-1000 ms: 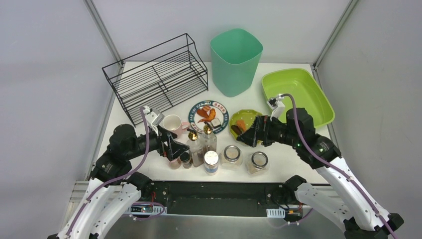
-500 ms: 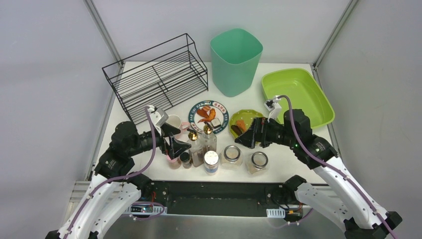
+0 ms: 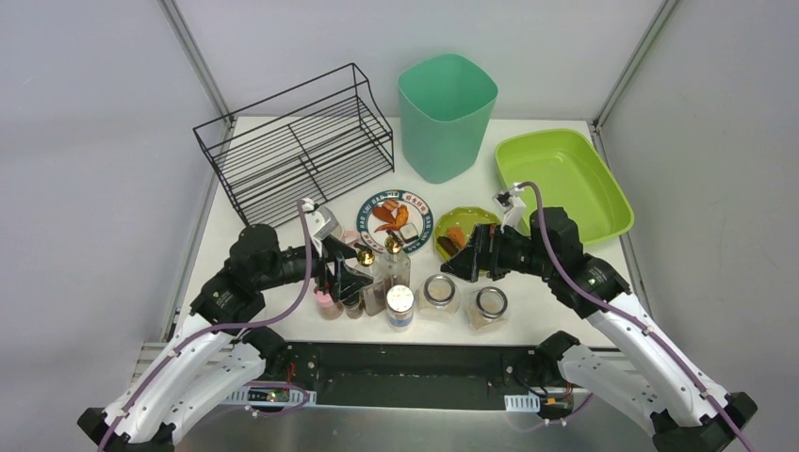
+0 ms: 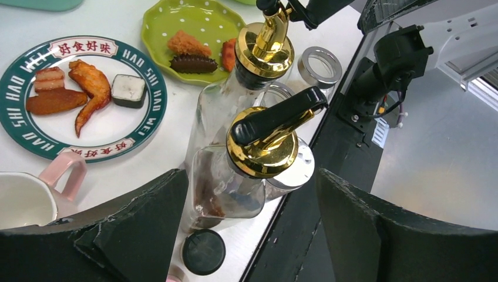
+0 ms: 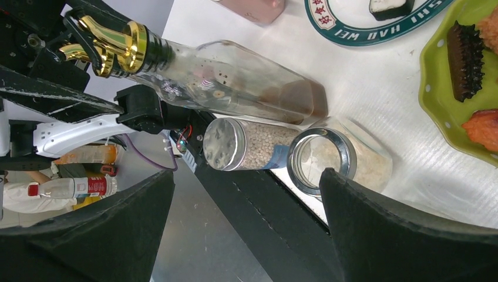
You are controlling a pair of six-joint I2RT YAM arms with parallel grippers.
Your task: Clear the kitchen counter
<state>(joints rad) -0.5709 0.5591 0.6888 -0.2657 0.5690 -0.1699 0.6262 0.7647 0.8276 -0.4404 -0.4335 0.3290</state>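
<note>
**Grippers.** You have the left gripper (image 4: 249, 176) set astride the dark-sauce bottle (image 4: 258, 155). The jaws are wide, with a gap showing on each side of the glass, and nothing is held. I judge it is placed there to take the bottle by the body, below the black spout. The right gripper (image 5: 246, 176) hangs over the open-topped jar (image 5: 329, 161), jaws at full spread and empty. Which item it is meant for I cannot tell, since the lidded spice jar (image 5: 235, 150) stands just beside that jar.

**Counter.** The kitchen counter (image 3: 481, 195) lies flat in front of both arm bases. Its long axis runs left to right across the top view, with one long edge nearest the bases and the other towards the back wall. Bottles and jars crowd the near edge. The patterned plate (image 3: 396, 218) and green dish (image 3: 464, 231) sit mid-counter with food on them. The wire rack (image 3: 292, 151), teal bin (image 3: 446, 113) and lime-green tray (image 3: 565, 179) line the far side, and I judge these to be the receiving places. By this layout, clearing has hardly begun.

**Risk.** Mind the second bottle (image 4: 258, 64). It stands close against the first and could tip on the lift.
</note>
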